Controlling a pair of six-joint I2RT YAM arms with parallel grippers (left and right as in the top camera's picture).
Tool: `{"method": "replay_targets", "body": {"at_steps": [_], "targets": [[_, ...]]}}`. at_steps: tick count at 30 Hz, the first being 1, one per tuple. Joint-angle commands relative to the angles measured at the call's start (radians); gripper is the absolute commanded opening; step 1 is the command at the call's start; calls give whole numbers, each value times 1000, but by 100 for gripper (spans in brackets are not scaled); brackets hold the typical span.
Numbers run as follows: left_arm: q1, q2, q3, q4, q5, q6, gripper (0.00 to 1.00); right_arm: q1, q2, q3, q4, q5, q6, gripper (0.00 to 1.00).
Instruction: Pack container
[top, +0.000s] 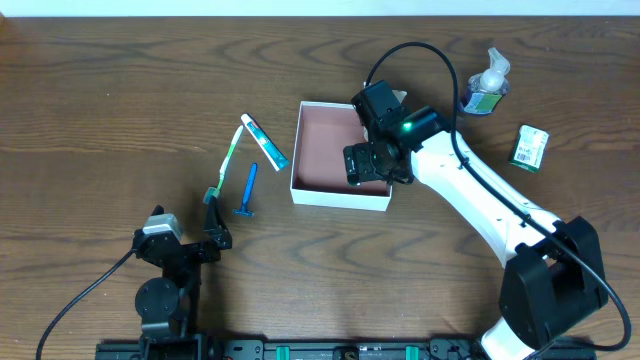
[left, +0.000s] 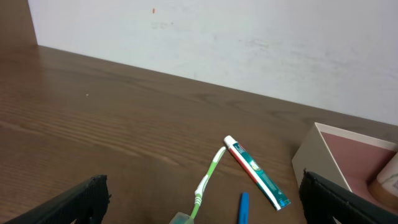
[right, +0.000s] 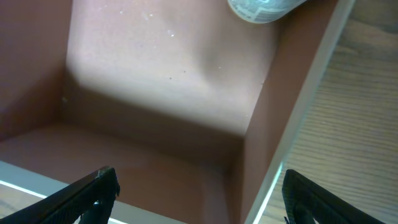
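The container is a shallow white box with a reddish-pink inside, at the table's middle. It also shows in the left wrist view and fills the right wrist view. My right gripper hangs open and empty over the box's right front corner. A white round item lies inside the box beyond it. My left gripper is open and empty near the front left. A green toothbrush, a toothpaste tube and a blue razor lie left of the box.
A clear bottle with a blue label and a small green-white carton sit at the far right. The right arm's white link reaches across the table's right side. A white wall backs the table.
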Motion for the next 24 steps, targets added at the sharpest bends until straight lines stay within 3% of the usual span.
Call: {"method": "replay_targets", "body": {"at_steps": [1, 10, 24], "targets": [[-2, -5, -14, -39, 7, 3, 98, 8, -1, -2, -6, 50, 16, 85], [-2, -5, -14, -39, 7, 3, 98, 19, -1, -2, 43, 0, -2, 86], [-2, -5, -14, -39, 7, 3, 98, 58, 5, -19, 58, -32, -184, 87]]}}
